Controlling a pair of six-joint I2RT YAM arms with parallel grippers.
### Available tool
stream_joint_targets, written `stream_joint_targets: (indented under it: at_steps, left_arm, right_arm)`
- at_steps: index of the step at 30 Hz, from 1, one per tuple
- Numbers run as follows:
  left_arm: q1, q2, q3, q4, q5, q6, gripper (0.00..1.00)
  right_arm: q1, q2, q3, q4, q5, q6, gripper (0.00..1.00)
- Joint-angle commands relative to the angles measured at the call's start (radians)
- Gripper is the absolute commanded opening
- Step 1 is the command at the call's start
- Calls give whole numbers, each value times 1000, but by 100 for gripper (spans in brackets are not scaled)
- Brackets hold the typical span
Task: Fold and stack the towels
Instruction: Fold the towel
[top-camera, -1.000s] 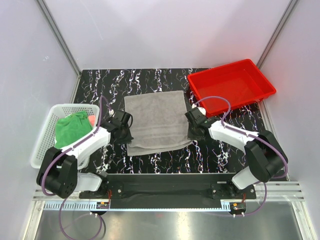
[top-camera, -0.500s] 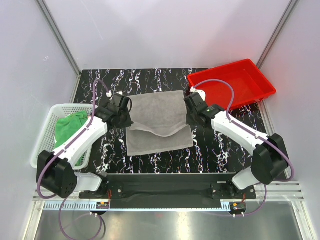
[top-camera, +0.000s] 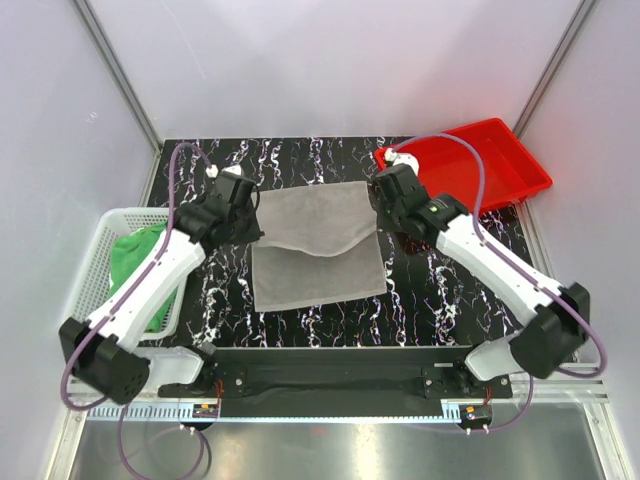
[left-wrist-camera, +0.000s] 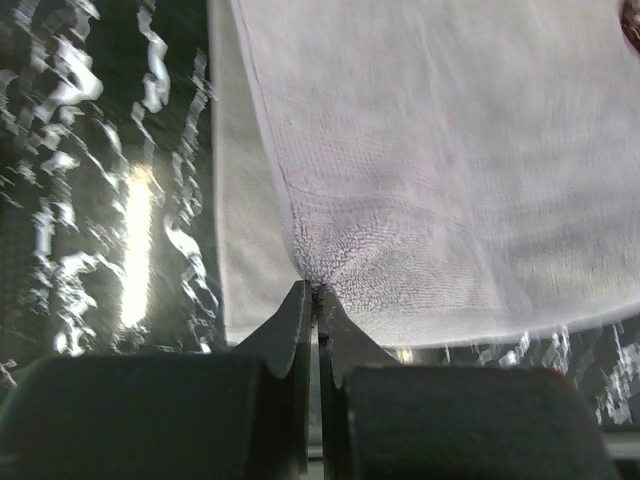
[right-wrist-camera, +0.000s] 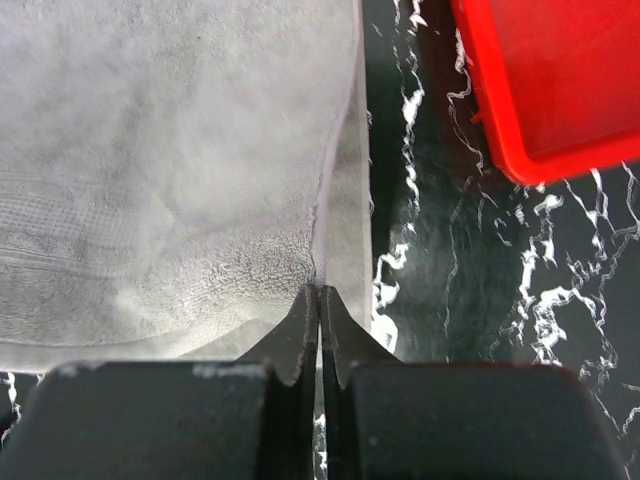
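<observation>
The grey towel (top-camera: 318, 245) lies in the middle of the black marbled table (top-camera: 300, 160), between the two arms. Its near part is flat on the table, and a second layer of it is lifted, reaching from the far side toward the near side.

The left gripper (top-camera: 252, 228) is closed on the left edge of the lifted layer. In the left wrist view its two fingers (left-wrist-camera: 296, 330) meet tip to tip, with a small pinch of the towel (left-wrist-camera: 430, 180) between them. The cloth spreads away from the fingertips, forward and to the right of them, and a flat strip of the lower layer shows just to their left.

The right gripper (top-camera: 384, 222) is closed on the right edge of the same layer. In the right wrist view its fingers (right-wrist-camera: 300, 325) also meet at the tips and pinch the towel (right-wrist-camera: 170, 150), which spreads forward and to the left of them.

The red tray (right-wrist-camera: 560, 70) is forward and to the right of the right fingertips, apart from the towel.

A green towel (top-camera: 130, 262) lies crumpled in the white basket (top-camera: 95, 270), well to the left of the left fingers.
</observation>
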Motion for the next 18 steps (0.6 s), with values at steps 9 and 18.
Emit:
stream_joint_targets:
  at_steps: [9, 18]
  left_arm:
    - [-104, -104, -469, 162, 21, -142, 0]
    - [-106, -60, -509, 182, -4, -139, 0]
  right_arm:
    - [-3, -161, -518, 179, -124, 145, 0]
    - [-3, -130, -591, 247, -155, 155, 0]
